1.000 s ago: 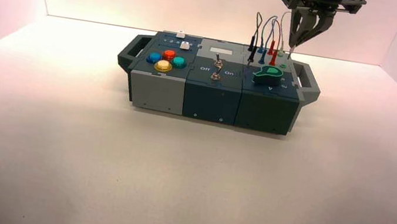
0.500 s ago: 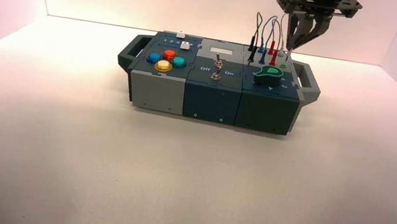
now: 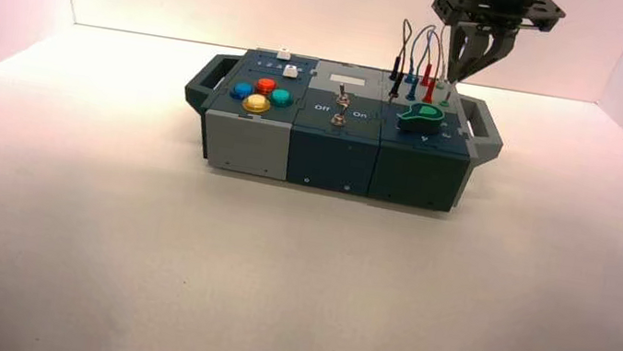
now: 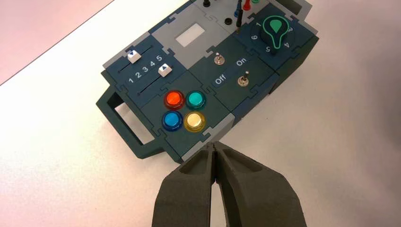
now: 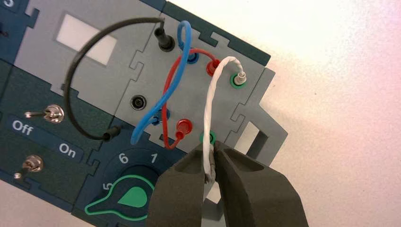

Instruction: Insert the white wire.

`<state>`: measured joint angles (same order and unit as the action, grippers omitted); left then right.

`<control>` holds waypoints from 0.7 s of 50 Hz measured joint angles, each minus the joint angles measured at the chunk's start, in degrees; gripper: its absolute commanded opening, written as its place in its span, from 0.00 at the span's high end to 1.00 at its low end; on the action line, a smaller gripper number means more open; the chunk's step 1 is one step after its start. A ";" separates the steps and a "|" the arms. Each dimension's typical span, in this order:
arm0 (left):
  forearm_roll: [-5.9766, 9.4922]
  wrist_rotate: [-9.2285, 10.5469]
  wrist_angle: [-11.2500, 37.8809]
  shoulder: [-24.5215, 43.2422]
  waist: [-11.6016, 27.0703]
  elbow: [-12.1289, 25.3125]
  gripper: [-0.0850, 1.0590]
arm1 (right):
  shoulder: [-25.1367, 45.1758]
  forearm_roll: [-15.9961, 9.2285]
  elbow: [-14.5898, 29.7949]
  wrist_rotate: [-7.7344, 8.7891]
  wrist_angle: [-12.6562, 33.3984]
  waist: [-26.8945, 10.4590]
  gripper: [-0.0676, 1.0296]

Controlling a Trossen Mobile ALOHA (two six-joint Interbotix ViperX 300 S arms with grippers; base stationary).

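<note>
Box (image 3: 331,141) of dark teal and grey panels with side handles sits on the white table (image 3: 291,284). Right gripper (image 5: 209,172) hovers over its wire panel, pinching the free end of the thin white wire (image 5: 211,101), whose other plug sits in a green-ringed socket (image 5: 238,80). Left gripper (image 4: 215,156) hangs raised at the box's button end, fingers pressed together.

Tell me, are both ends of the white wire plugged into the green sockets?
No: one end sits in a green socket, but the right gripper holds the white wire with its other end out of the near socket.
</note>
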<state>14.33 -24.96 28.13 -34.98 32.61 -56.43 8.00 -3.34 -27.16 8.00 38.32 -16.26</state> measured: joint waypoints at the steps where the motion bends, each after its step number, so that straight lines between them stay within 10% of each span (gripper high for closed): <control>1: 0.00 0.00 0.00 0.00 0.00 0.00 0.95 | 0.00 -0.09 0.00 0.00 0.00 0.00 0.96; 35: -0.18 0.00 0.00 -0.88 -0.09 -0.18 0.95 | 0.79 0.18 0.18 0.09 -1.32 -0.09 0.96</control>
<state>14.15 -24.96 28.13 -35.86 32.52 -56.60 8.79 -3.16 -26.98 8.09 37.00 -16.35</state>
